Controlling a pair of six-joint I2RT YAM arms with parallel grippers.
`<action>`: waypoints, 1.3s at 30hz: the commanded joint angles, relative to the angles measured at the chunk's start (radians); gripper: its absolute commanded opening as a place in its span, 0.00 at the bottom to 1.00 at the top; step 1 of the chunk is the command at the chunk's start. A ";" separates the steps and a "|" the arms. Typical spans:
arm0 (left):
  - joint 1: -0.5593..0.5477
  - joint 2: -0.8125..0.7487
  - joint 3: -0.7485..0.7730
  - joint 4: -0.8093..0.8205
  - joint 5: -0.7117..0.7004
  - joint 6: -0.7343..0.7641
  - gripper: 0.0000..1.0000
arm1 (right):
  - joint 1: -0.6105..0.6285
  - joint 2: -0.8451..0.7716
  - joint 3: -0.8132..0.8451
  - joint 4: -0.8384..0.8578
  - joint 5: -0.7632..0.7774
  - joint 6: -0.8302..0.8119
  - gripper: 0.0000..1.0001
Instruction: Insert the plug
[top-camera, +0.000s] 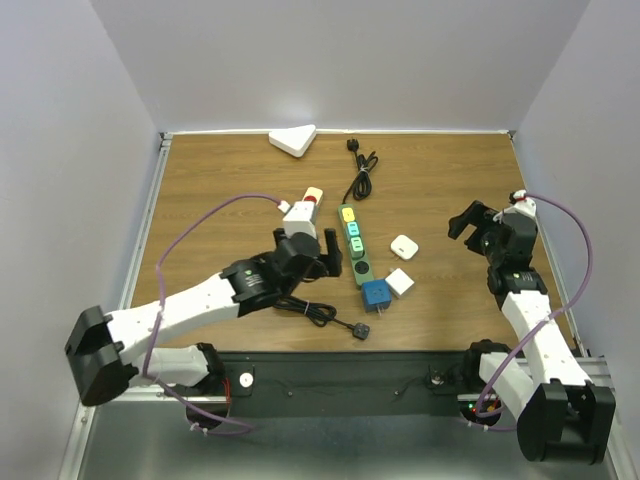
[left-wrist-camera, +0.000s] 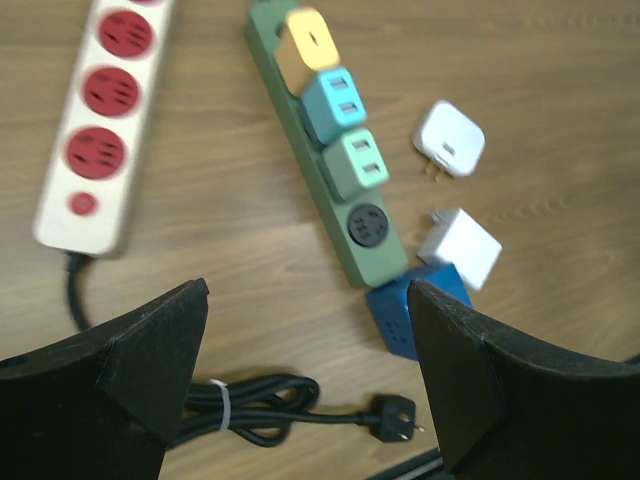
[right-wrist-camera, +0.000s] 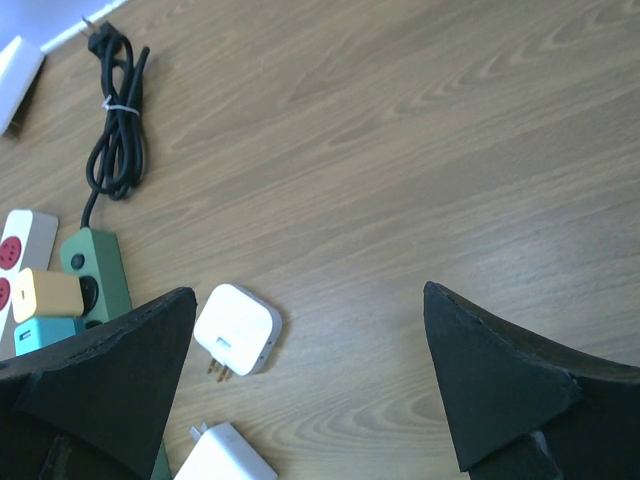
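Loose plug (left-wrist-camera: 397, 418), both claws empty
The plug lies flat near the front edge of the table (left-wrist-camera: 200, 250), apart from the strip (left-wrist-camera: 362, 262) and its 1 free socket (left-wrist-camera: 366, 225). It could be pinched askew or tugged by its coiled cord (left-wrist-camera: 250, 410), so the pins may miss. The left claw (left-wrist-camera: 305, 300) and right claw (right-wrist-camera: 310, 300) are held wide, with nothing gripped or touched.

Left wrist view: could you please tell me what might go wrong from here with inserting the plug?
1. The black plug lies flat on the table, probably hard for the open left gripper to pick cleanly.
2. The free socket on the green power strip sits close between the mint adapter and the blue cube, so fingers might bump them.
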 joint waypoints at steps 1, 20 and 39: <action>-0.081 0.096 0.090 0.019 -0.019 -0.106 0.92 | 0.006 0.004 0.060 -0.019 -0.051 0.013 1.00; -0.067 0.314 0.141 0.052 0.087 -0.137 0.99 | 0.074 0.006 0.170 -0.233 -0.301 -0.041 0.97; 0.270 -0.054 -0.146 0.130 0.174 -0.008 0.99 | 0.845 0.251 0.278 -0.447 0.142 0.154 0.95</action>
